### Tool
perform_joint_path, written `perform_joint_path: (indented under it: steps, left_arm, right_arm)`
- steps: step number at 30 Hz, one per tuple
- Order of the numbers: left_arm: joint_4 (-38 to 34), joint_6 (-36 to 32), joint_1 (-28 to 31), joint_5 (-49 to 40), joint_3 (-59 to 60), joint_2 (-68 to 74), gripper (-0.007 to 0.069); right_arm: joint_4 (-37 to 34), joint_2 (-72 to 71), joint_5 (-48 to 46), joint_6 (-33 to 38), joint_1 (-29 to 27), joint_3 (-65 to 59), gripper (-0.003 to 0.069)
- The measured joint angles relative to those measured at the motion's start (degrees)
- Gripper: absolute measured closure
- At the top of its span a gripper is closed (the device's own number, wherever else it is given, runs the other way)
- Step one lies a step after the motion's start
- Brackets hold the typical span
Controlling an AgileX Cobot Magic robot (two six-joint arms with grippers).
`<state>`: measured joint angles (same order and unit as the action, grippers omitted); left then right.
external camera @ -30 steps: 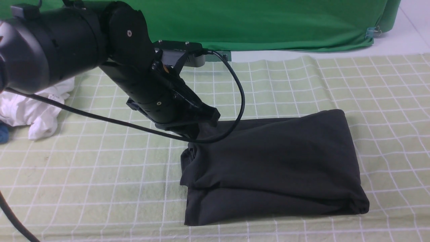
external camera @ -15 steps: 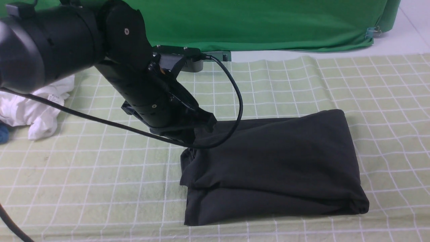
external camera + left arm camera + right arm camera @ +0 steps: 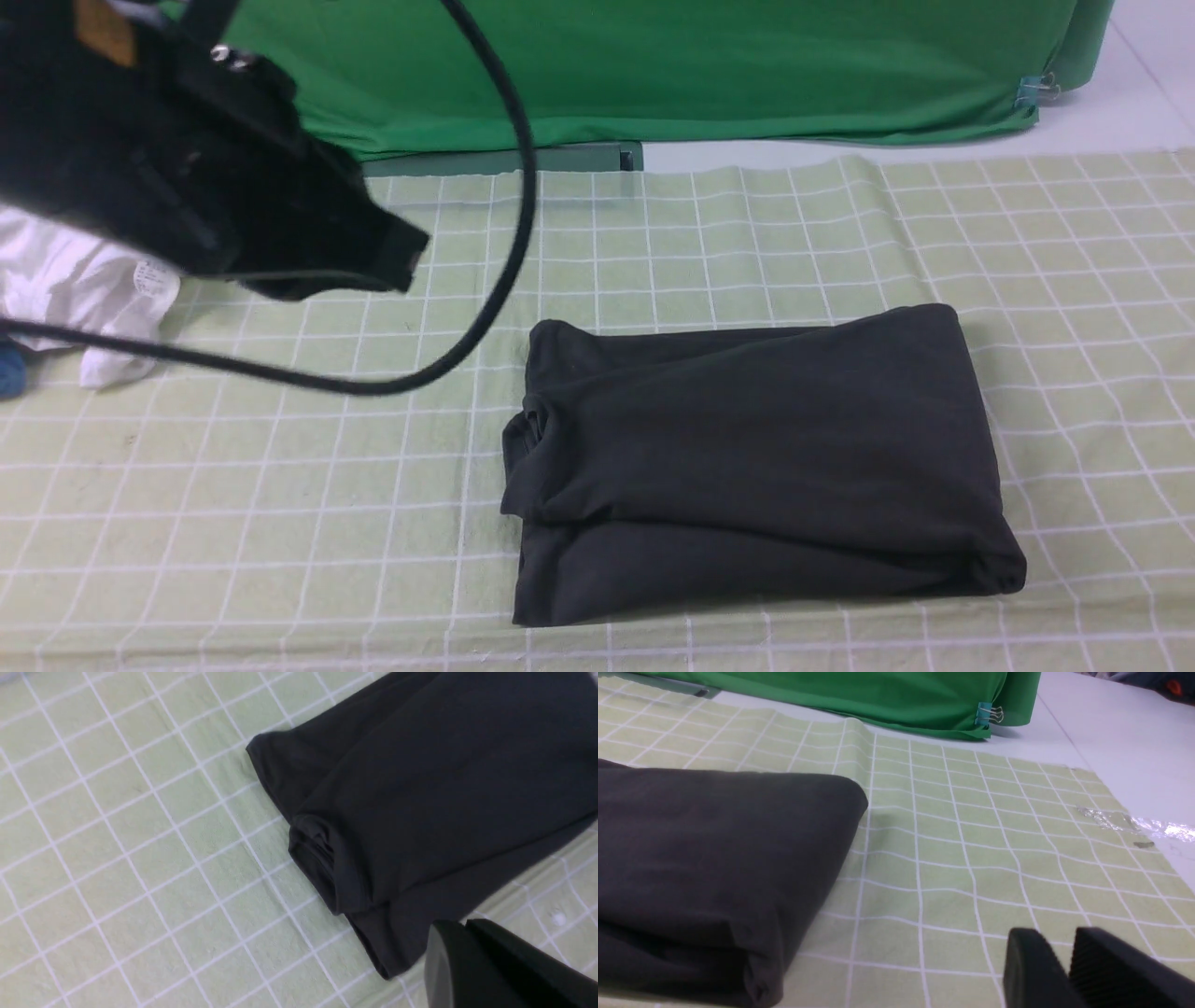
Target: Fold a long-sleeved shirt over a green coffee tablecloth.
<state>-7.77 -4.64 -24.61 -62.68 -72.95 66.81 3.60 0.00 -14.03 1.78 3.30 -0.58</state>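
Observation:
The long-sleeved shirt (image 3: 756,448) lies folded into a dark rectangle on the green coffee tablecloth (image 3: 280,485), right of centre. My left gripper (image 3: 401,257) hangs above the cloth, left of the shirt's far left corner and clear of it. In the left wrist view its fingertips (image 3: 448,928) are pressed together with nothing between them, over the shirt's (image 3: 420,779) edge. My right gripper (image 3: 1062,935) does not show in the front view. In its own wrist view it hovers over bare tablecloth (image 3: 952,858) beside the shirt's (image 3: 705,858) folded end, jaws a narrow gap apart and empty.
A crumpled white garment (image 3: 84,299) lies at the far left, with something blue (image 3: 7,369) at the edge. Deep green backdrop fabric (image 3: 700,65) hangs along the back, clipped at its corner (image 3: 989,714). A black cable (image 3: 509,215) loops from the left arm. Bare white tabletop (image 3: 1120,751) lies past the cloth.
My left arm has risen off the shirt's far left corner and drawn back up and to the left. That corner now lies uncovered on the cloth. The shirt has not shifted.

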Motion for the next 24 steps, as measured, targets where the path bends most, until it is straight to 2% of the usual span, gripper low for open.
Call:
perform_joint_path:
  steps: [3, 5, 6, 7, 10, 14, 18, 24]
  left_arm:
    - [-3.1, -0.13, 0.0, 4.65, 8.45, -10.23, 0.0608]
    - [-5.38, -0.18, 0.0, 10.12, 14.84, -16.56, 0.0608]
    - [-7.18, -0.18, 0.0, 15.88, 20.19, -20.73, 0.0608]
    - [-7.18, -0.18, 0.0, 15.88, 20.97, -21.42, 0.0608]
    - [-8.99, -0.18, 0.0, 32.44, 32.83, -32.78, 0.0608]
    - [-9.04, -0.19, 0.0, 44.27, 41.78, -42.13, 0.0608]
    - [-8.57, -0.19, 0.0, 47.03, 46.04, -47.37, 0.0608]
    - [-4.26, -0.24, 0.0, 46.18, 47.86, -48.71, 0.0608]
  right_arm:
    - [0.0, 0.0, 0.0, 0.0, 0.0, 0.0, 0.051]
    - [0.0, 0.0, 0.0, 0.0, 0.0, 0.0, 0.0506]
    - [0.0, 0.0, 0.0, 0.0, 0.0, 0.0, 0.0504]
    - [0.0, 0.0, 0.0, 0.0, 0.0, 0.0, 0.0503]
    - [0.0, 0.0, 0.0, 0.0, 0.0, 0.0, 0.0499]
    - [0.0, 0.0, 0.0, 0.0, 0.0, 0.0, 0.0494]
    - [0.0, 0.0, 0.0, 0.0, 0.0, 0.0, 0.0485]
    - [0.0, 0.0, 0.0, 0.0, 0.0, 0.0, 0.0473]
